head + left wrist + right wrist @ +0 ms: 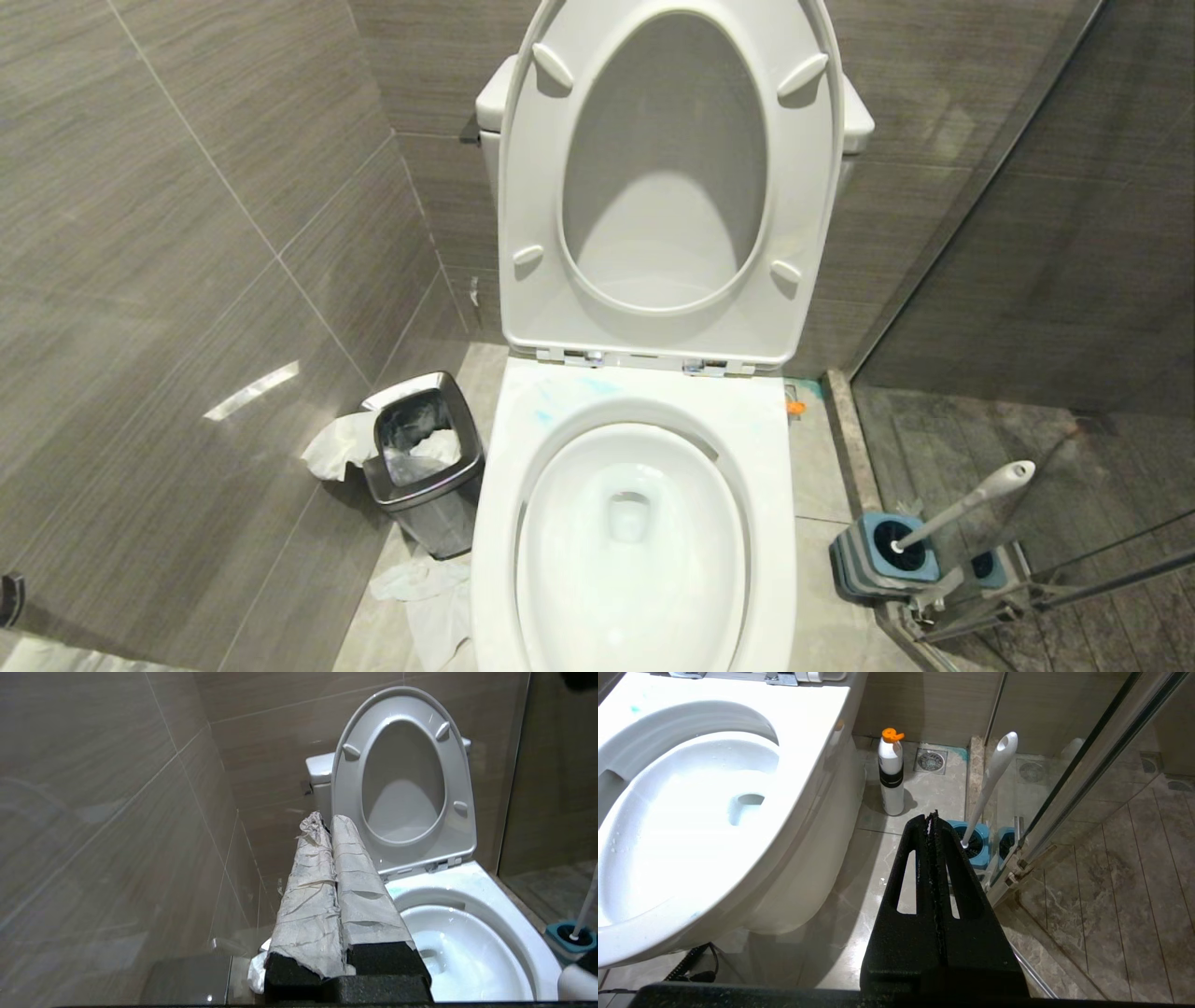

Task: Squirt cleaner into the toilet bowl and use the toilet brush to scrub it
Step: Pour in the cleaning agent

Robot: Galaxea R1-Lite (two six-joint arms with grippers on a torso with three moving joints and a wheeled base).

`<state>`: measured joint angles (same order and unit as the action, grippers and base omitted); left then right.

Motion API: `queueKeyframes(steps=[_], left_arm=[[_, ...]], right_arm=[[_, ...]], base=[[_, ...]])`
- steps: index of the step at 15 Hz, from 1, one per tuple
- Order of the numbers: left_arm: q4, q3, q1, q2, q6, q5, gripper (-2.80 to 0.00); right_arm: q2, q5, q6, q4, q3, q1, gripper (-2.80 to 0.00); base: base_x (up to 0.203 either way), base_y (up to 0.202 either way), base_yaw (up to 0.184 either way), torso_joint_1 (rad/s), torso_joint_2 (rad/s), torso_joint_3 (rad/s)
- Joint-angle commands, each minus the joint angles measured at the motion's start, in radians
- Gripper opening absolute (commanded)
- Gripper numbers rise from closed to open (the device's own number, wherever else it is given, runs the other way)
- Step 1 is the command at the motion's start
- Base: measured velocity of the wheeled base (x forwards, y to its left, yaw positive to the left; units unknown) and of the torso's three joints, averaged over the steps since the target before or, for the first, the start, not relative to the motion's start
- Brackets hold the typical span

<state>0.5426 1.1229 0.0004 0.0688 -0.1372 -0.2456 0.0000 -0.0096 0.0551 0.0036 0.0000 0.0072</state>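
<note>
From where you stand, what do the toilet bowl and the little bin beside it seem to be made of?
The toilet bowl looks like glossy white ceramic, with bright highlights on its smooth rim. The bin looks like glossy plastic: grey, with a mirror-like sheen on its rim.

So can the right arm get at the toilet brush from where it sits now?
Probably yes. The right end effector, shut and empty, points toward the toilet brush, which stands upright in its holder beside the glass door frame. Bare floor lies between; the frame crowds the far side.
</note>
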Motion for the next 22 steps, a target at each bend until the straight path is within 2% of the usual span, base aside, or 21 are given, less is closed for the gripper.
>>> queueKeyframes(steps=[1,4,7,9,13,16,22], left_arm=[[0.002,-0.067,0.0,-0.066,-0.005,0.02,-2.8],[-0.005,-0.147,0.0,-0.067,-0.017,0.032,-2.8],[-0.016,-0.235,0.0,-0.067,-0.072,0.065,-2.8],[-0.078,-0.325,0.0,-0.067,-0.09,0.071,-2.8],[-0.431,-0.602,0.0,-0.067,-0.094,0.09,-2.8],[-0.669,-0.801,0.0,-0.067,-0.086,0.136,-2.8],[-0.926,-1.085,-0.001,-0.067,-0.047,0.159,-2.8]], right_arm=[[0.0,0.0,0.0,-0.001,0.0,0.0,-2.8],[0.0,0.0,0.0,-0.001,0.0,0.0,-2.8],[0.0,0.0,0.0,-0.001,0.0,0.0,-2.8],[0.0,0.0,0.0,-0.001,0.0,0.0,-2.8],[0.0,0.0,0.0,0.0,0.0,0.0,-2.8],[0.0,0.0,0.0,-0.001,0.0,0.0,-2.8],[0.0,0.0,0.0,-0.001,0.0,-0.001,-2.8]], base=[[0.0,0.0,0.0,0.0,0.0,0.0],[0.0,0.0,0.0,0.0,0.0,0.0],[0.0,0.0,0.0,0.0,0.0,0.0],[0.0,0.0,0.0,0.0,0.0,0.0],[0.0,0.0,0.0,0.0,0.0,0.0],[0.0,0.0,0.0,0.0,0.0,0.0],[0.0,0.0,0.0,0.0,0.0,0.0]])
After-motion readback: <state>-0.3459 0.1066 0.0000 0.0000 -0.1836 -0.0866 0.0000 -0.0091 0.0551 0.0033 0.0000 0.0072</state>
